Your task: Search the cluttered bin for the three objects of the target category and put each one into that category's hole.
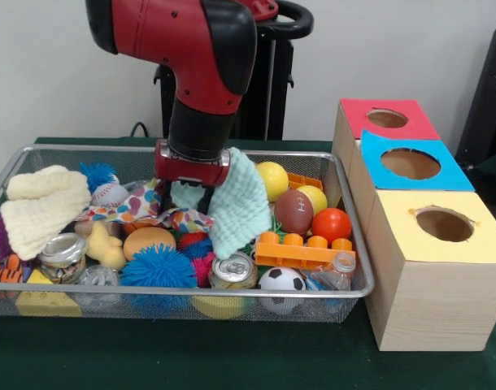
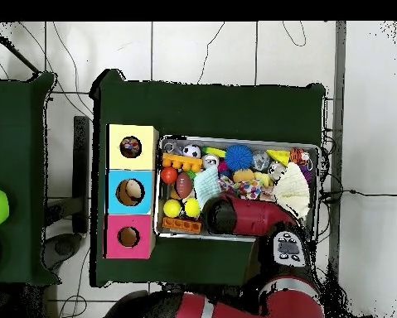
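The gripper sits low in the wire bin, over the polka-dot fabric. A mint cloth lies beside it, and it is open.

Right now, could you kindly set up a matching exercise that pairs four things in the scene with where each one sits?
Things:
1. mint cloth
2. cream cloth
3. soccer ball
4. yellow-topped box

Places, front view:
A. basket's left end
B. outside the basket, nearest the camera
C. draped beside the end effector
D. against the basket's near wall

Pairs: 1-C, 2-A, 3-D, 4-B

Bright, even light; soft shadows
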Robot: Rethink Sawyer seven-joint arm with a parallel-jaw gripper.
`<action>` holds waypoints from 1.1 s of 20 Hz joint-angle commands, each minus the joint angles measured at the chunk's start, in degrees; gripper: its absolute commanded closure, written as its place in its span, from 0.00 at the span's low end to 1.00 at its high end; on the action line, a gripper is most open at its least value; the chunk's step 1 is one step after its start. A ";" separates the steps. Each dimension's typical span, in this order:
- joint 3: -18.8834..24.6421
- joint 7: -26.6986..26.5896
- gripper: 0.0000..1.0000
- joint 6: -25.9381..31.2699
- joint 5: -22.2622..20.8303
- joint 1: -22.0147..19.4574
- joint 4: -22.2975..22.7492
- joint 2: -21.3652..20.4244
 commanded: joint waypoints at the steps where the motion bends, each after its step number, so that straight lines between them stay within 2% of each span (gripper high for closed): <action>1: -0.79 8.28 0.00 -5.77 -2.51 -0.10 -0.34 2.96; 5: 0.34 3.78 0.00 0.26 -2.81 -2.30 3.21 -6.58; 7: 0.97 1.77 0.00 4.01 -2.45 -3.38 3.17 -9.78; 11: 7.94 -2.58 0.00 11.59 0.42 -8.84 5.00 -15.48; 13: 11.40 -3.01 0.00 12.96 1.79 -11.17 5.90 -17.15; 15: 11.99 -2.83 0.00 13.85 1.58 -11.40 5.46 -17.39; 22: 11.51 -0.49 0.00 11.76 -1.66 -10.72 4.21 -13.78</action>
